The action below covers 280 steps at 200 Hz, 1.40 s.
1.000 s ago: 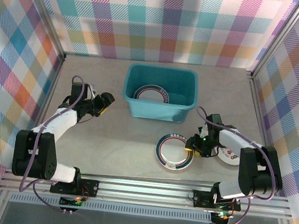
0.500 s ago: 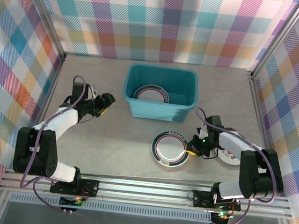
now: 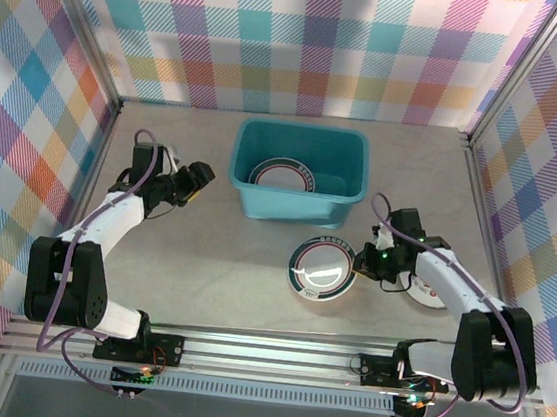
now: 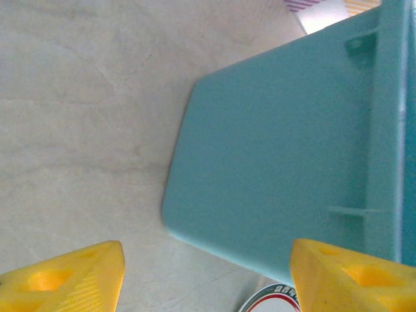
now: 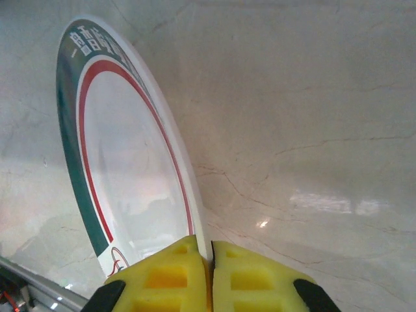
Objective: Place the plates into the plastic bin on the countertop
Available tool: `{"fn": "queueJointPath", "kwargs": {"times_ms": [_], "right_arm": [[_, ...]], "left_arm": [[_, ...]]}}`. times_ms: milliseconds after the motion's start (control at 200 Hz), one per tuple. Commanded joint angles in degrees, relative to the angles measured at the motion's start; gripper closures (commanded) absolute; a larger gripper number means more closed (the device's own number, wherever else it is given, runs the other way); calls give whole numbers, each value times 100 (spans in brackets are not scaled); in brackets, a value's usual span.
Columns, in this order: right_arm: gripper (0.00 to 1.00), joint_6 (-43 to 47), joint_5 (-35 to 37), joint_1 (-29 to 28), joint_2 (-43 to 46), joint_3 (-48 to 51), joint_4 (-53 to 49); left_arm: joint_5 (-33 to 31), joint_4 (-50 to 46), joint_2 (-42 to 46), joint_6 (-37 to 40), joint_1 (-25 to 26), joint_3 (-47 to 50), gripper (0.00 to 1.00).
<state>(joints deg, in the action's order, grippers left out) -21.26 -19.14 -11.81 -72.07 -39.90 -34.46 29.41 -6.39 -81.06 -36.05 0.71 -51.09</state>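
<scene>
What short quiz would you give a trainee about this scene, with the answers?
1. True or false: the right hand is shut on the rim of the teal-rimmed plate.
2. What lies inside the plastic bin? A. a dark-rimmed plate B. a cup C. nothing
3. Fill in: the left hand, beside the bin, is ___ and holds nothing.
Key: 1 true; 2 A; 3 open.

Plaid walls ring three sides; a metal rail runs nearest.
</scene>
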Motion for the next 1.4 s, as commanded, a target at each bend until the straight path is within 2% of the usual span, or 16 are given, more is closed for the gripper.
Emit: {"fn": "queueJointPath", "kwargs": {"times_ms": [0,220,680,1050,1240,1315,1395], "right_arm": [[100,245,508,59,166,-314,-513],[100,418,815,282,175,-740,-984],[100,669,1041,1243,321,-1603,-1449],[100,709,1414,1844,-147,-2841,-1710],[100,741,1706,1991,-408,-3824,-1883],[100,665,1660,1991,-499,-4239,-1871],[100,548,1280,1995,-568,-4573,-1656]], "left_arm": [[8,-166,-80,168,25,-395,32],[19,-183,-345,187,76,-788,32],[134,-81,-871,134,113,-1334,32],[188,-80,-1344,168,114,-1908,32],[283,-125,-1639,226,114,-2387,32],[345,-130,-1777,254,137,-2558,32],[402,-134,-1942,307,164,-2754,32]]}}
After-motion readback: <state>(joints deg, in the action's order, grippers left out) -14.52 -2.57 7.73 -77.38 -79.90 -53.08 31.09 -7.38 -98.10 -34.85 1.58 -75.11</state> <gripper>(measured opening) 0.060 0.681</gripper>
